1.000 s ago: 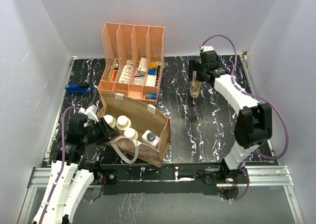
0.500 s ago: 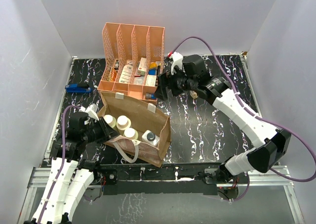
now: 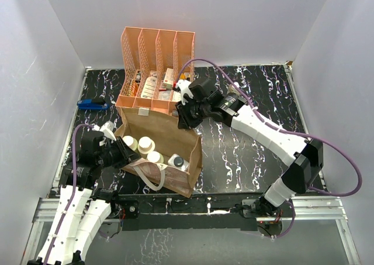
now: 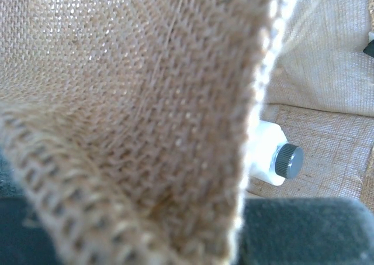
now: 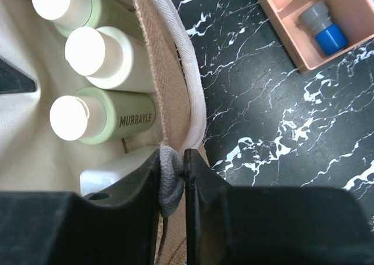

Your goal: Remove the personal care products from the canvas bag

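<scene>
While the right gripper (image 5: 171,159) is pinching the far rim of the canvas bag (image 3: 175,137) and the left gripper (image 3: 124,154) looks clamped on its left wall, two green bottles (image 5: 102,121) and two white bottles (image 4: 267,158) sit inside it, side by side.

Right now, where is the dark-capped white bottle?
In the top view, left of centre: the white bottle is inside the bag, at the right end of the bottle row, next to a cream-capped bottle.

Overhead from behind, wrist views close-up — sharing canvas bag (image 3: 166,135)
</scene>
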Robot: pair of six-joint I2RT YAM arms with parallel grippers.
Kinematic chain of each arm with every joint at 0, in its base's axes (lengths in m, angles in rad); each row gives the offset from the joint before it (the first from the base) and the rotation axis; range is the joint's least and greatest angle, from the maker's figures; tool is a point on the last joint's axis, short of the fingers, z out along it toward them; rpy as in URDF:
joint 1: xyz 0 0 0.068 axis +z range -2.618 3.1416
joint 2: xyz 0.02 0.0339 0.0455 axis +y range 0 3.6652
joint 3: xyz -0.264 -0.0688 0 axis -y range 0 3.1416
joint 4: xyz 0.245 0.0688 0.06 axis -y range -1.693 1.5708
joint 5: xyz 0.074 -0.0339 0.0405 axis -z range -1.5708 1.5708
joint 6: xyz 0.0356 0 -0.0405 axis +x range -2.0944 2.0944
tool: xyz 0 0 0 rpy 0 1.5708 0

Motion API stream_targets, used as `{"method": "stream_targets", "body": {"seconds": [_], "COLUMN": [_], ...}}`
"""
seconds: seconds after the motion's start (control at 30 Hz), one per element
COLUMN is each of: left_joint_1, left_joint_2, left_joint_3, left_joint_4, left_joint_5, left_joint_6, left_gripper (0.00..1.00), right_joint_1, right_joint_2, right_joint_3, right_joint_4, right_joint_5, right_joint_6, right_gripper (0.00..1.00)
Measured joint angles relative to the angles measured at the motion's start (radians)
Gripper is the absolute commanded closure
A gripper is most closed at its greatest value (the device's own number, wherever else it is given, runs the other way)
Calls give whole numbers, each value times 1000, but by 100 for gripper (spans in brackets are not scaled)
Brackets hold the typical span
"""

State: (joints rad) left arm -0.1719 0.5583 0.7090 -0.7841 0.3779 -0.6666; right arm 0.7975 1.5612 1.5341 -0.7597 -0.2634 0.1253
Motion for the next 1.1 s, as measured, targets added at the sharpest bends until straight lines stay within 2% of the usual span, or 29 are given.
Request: {"method": "stream_targets", "body": {"seconds": [0.07,0.4,0.5,0.6,0.67,0.77,0.83,0.97,1.1], "left_joint_1": [0,0,0,1,1,1,1,2,5], "left_joint_2": [6,29,37,39,40,40,40,34,19], "left_joint_3": [4,5,5,5,4,2,1,2,1], "left_joint_4": [4,51,60,66,66,66,65,64,54], "left_joint_5": [0,4,4,3,5,10,13,16,21], "left_joint_6": [-5,-24,-26,-25,-25,-21,-17,-6,-5], "left_gripper": [94,99,98,95,92,85,80,75,72], "right_joint_1": [-1,12,10,6,3,0,0,2,24], "right_joint_2": [8,178,215,223,221,212,197,137,45], "right_joint_3": [16,288,326,330,330,336,344,379,382], "right_joint_4": [-5,-90,-85,-82,-80,-101,-125,-180,-179], "right_joint_5": [16,166,200,230,251,272,276,254,159], "right_joint_6": [-1,-49,-69,-69,-62,-44,-35,-9,31], "right_gripper": [92,92,76,51,39,29,28,38,39]}}
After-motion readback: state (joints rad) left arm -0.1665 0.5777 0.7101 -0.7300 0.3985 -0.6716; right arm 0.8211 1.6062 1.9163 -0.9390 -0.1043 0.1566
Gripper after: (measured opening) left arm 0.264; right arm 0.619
